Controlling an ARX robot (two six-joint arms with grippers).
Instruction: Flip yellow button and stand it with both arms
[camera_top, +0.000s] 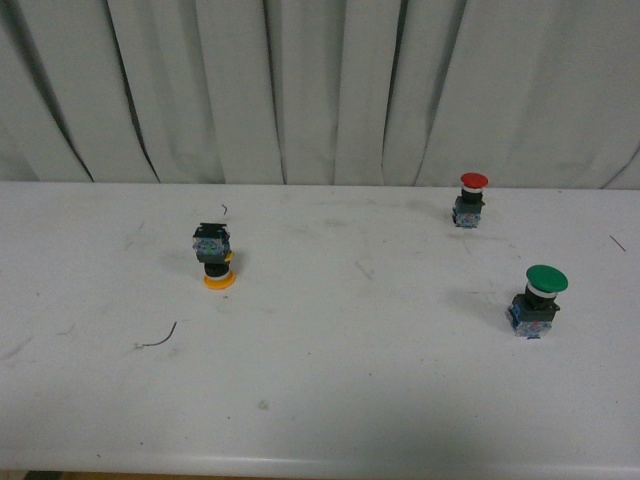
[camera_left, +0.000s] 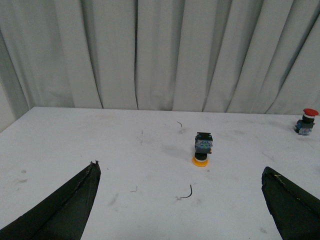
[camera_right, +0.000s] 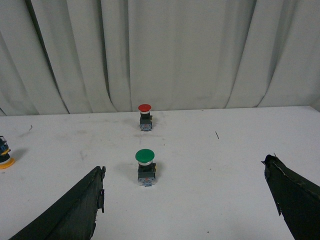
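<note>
While the yellow button (camera_top: 214, 256) is sitting upside down on its round cap, left of centre on the white table (camera_top: 350, 400), its blue-and-black contact block is pointing up. It is looking like a small, rigid, probably light plastic part, likely tipping and sliding easily. The blocky base is offering flat faces for a firm pinch, whereas the smooth domed cap is looking slippery. The left gripper (camera_left: 180, 167) is hanging wide open, facing it from well back, and the right gripper (camera_right: 185, 165) is gaping too, holding nothing, facing the green-capped button (camera_top: 540, 300) and red-capped button (camera_top: 470, 198).
</note>
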